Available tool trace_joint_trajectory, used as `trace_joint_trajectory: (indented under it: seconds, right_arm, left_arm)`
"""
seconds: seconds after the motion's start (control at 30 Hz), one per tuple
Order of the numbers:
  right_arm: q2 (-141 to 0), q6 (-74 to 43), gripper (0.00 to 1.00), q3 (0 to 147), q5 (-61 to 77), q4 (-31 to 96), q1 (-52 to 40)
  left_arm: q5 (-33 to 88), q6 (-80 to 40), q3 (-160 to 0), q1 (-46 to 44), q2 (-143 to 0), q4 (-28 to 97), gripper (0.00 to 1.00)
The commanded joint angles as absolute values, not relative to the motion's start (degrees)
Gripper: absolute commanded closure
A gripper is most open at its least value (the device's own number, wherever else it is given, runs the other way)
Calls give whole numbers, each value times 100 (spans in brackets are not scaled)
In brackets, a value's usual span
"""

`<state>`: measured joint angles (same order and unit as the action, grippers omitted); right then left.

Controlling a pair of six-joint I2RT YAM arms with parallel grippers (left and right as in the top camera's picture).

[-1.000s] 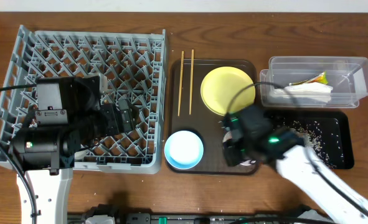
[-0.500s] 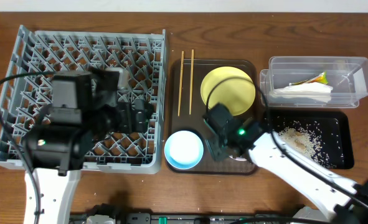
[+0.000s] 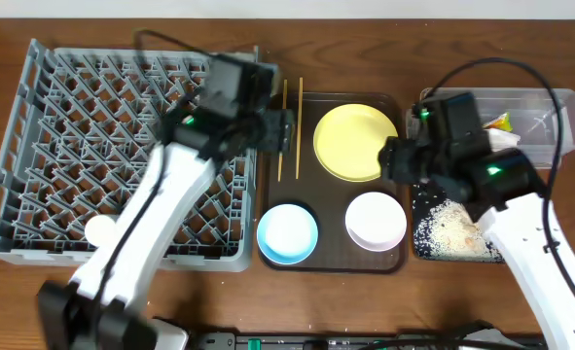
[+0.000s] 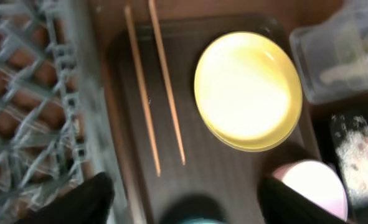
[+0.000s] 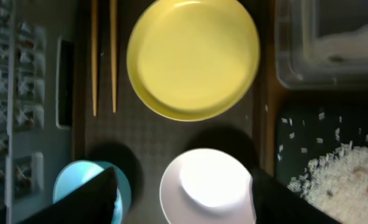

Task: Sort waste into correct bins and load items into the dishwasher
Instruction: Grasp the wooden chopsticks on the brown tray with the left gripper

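Observation:
On the dark brown tray (image 3: 331,102) lie a yellow plate (image 3: 355,143), a light blue bowl (image 3: 287,233) and a white bowl (image 3: 376,220). Two chopsticks (image 3: 290,126) lie along the tray's left side. My left gripper (image 3: 277,128) hovers open over the right edge of the grey dish rack (image 3: 83,117), beside the chopsticks (image 4: 152,93); nothing is between its fingers (image 4: 78,202). My right gripper (image 3: 396,160) hangs open at the plate's right edge, and the white bowl (image 5: 205,186) rests on the tray nearer me than its spread fingers (image 5: 289,199). Rice scraps (image 3: 452,228) lie in the black tray (image 3: 418,243).
The clear tub (image 3: 540,102) at the back right holds a white napkin (image 3: 506,141) and a green-yellow wrapper (image 3: 502,122). My right arm crosses the tub's left end and the black tray. My left arm stretches diagonally over the rack. Bare wooden table runs along the front.
My left arm swung from the rack's left side to its right edge by the chopsticks. My right gripper opened, left the white bowl on the tray and pulled back toward the tub.

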<state>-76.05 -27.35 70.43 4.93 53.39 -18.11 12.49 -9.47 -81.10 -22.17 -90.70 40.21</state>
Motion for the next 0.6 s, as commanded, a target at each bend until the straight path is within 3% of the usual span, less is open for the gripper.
trace_joint_trajectory:
  seconds: [0.0, 0.33, 0.57]
  right_arm:
    - [-7603, -2928, 27, 7070, 904, 5487, -1575]
    - [-7607, -2910, 28, 7070, 886, 5634, -1529]
    - [-7607, -2910, 29, 7070, 884, 5636, -1529]
  left_arm:
    - [1083, -1085, -8221, -2265, -9697, 3688, 32]
    - [56, -1105, -8221, -2679, -11137, 2421, 46]
    - [-222, -1153, -8221, -2821, -11542, 1881, 47]
